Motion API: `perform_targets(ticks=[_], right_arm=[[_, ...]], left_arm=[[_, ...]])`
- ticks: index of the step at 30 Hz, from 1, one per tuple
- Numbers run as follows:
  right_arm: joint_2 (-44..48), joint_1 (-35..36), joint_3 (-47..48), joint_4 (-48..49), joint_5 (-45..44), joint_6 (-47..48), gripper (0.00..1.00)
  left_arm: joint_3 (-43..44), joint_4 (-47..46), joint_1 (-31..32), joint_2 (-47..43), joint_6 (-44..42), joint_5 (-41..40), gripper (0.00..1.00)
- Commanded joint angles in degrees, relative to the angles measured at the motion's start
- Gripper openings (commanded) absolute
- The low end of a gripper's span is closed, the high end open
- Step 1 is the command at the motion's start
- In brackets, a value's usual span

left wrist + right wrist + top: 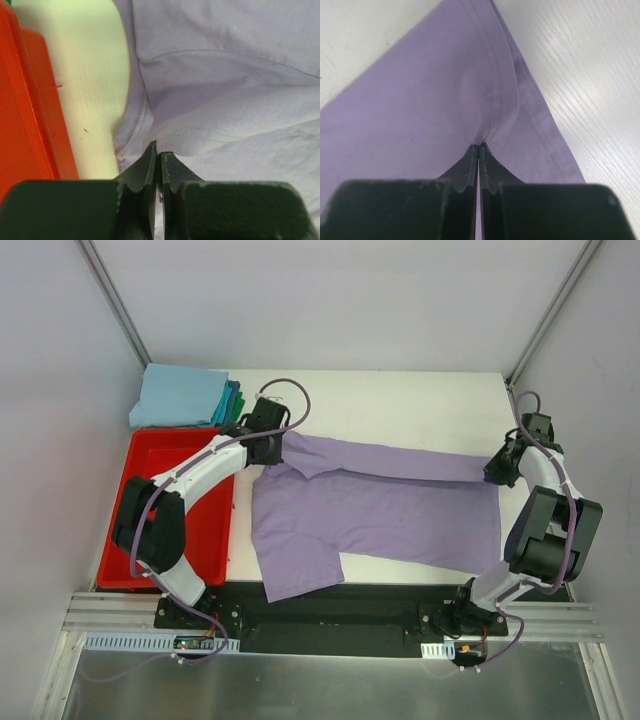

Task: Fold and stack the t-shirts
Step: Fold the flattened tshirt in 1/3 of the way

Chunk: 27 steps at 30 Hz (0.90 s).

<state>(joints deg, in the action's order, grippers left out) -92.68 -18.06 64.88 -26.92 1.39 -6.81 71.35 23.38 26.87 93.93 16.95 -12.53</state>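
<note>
A lavender-purple t-shirt (370, 510) lies spread across the middle of the table, its far edge folded over toward the near side. My left gripper (268, 447) is shut on the shirt's far left corner, pinching a hemmed fold (200, 135) between its fingertips. My right gripper (497, 469) is shut on the far right corner, where the seamed edge (495, 100) runs into the jaws. A stack of folded t-shirts (185, 397), light blue on top with teal and green edges showing, sits at the back left.
A red plastic bin (150, 465) stands left of the shirt, partly under my left arm, and its orange-red wall (25, 115) fills the left of the left wrist view. Bare white table (400, 400) lies behind the shirt.
</note>
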Motion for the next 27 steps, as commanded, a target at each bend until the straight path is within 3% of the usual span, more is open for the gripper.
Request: perform_targets(ticks=[1,12,16,19,20,23,27], right_arm=[[4.18,0.14,-2.04,-2.17,-3.94,-0.31,0.00],[1.37,0.22,-4.59,-2.09,-5.26,0.13,0.08],[1.01,1.45,-4.24,-2.97,-5.17,1.53,0.32],[3.38,4.60,-3.71,-2.70,-5.51,6.26,0.71],[4.78,6.44,-3.54,-2.62,-6.56,6.37,0.78],[9.52,12.50,-3.62,-1.65,-6.93,10.84,0.86],[14.80,24.98,-6.77,5.17,2.63,12.17,0.87]], left_arm=[[-1.39,1.76,-0.86,-2.53,0.72,0.05,0.00],[-7.27,3.69,-0.51,-1.30,2.47,5.85,0.00],[-7.46,4.31,-0.51,0.20,3.18,4.80,0.00],[-5.44,4.31,-0.51,0.82,3.70,6.20,0.00],[-4.30,4.40,-0.51,1.16,3.70,6.29,0.00],[-0.35,4.31,-0.59,2.65,3.44,6.29,0.00],[5.28,4.40,-2.00,6.43,2.83,9.70,0.00]])
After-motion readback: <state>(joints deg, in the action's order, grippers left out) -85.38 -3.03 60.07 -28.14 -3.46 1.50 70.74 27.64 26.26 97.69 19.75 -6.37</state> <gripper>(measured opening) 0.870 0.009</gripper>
